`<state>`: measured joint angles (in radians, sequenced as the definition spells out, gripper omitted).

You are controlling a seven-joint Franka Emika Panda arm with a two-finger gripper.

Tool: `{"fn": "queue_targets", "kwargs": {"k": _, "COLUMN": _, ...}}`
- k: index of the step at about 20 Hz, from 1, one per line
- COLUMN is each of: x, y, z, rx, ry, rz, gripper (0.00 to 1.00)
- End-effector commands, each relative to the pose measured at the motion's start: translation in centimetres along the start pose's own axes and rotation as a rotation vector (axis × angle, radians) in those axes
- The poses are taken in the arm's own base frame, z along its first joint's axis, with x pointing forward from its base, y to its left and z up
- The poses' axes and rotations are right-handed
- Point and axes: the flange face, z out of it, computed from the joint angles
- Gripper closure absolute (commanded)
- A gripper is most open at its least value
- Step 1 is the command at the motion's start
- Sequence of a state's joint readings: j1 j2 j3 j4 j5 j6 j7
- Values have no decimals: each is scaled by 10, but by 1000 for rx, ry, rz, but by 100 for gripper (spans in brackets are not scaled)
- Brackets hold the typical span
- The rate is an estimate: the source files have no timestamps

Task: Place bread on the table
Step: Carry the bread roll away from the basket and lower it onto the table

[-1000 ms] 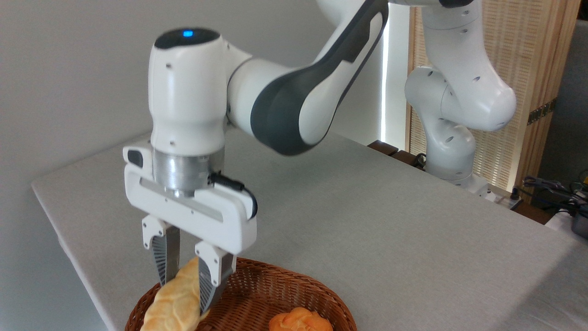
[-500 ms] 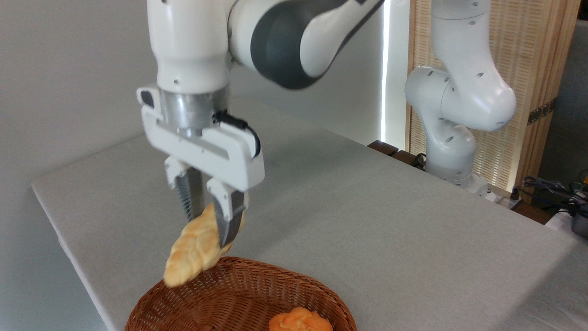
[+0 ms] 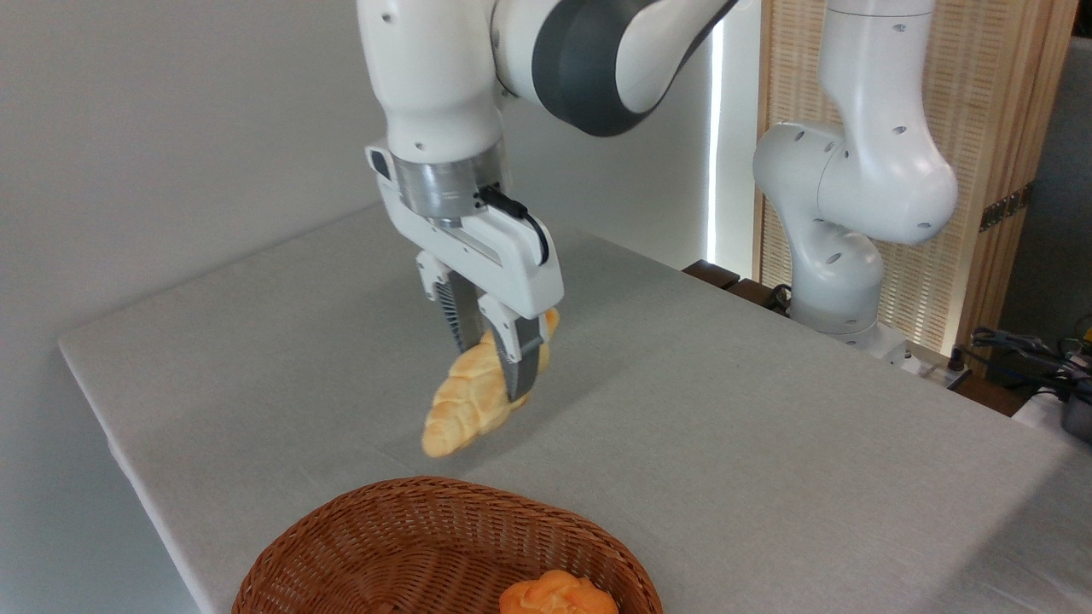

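A small round orange bun (image 3: 558, 595) is held in the brown woven wicker basket (image 3: 401, 546). The long golden-yellow bread (image 3: 474, 399) is clamped by the white gripper (image 3: 498, 375) above the grey-clothed table (image 3: 725, 443).

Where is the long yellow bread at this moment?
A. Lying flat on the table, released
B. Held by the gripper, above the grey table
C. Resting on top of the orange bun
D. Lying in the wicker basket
B: the gripper is shut on the bread, which hangs tilted above the table, outside the basket.
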<state>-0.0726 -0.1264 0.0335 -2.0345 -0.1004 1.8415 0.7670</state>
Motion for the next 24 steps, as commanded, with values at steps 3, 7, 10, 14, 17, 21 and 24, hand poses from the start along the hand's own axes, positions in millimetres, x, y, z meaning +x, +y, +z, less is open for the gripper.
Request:
{"fn": "queue_targets", "kwargs": {"k": 3, "x": -4, "y": 12, "z": 26, "rx": -25, "ry": -41, "rz": 32, "gripper": 0}}
{"fn": "queue_targets", "kwargs": {"k": 7, "x": -1, "y": 8, "z": 33, "rx": -29, "ry": -48, "rz": 31, "gripper": 0}}
{"fn": "queue_targets", "kwargs": {"k": 10, "x": 0, "y": 6, "z": 35, "rx": -30, "ry": -49, "rz": 24, "gripper": 0}}
{"fn": "queue_targets", "kwargs": {"k": 14, "x": 2, "y": 6, "z": 37, "rx": -32, "ry": -53, "rz": 8, "gripper": 0}}
{"fn": "queue_targets", "kwargs": {"k": 17, "x": 3, "y": 6, "z": 33, "rx": -26, "ry": -48, "rz": -28, "gripper": 0}}
{"fn": "queue_targets", "kwargs": {"k": 21, "x": 14, "y": 0, "z": -5, "rx": 25, "ry": 15, "rz": -70, "gripper": 0}}
{"fn": "queue_targets", "kwargs": {"k": 24, "x": 14, "y": -10, "z": -31, "rx": 61, "ry": 61, "rz": -79, "gripper": 0}}
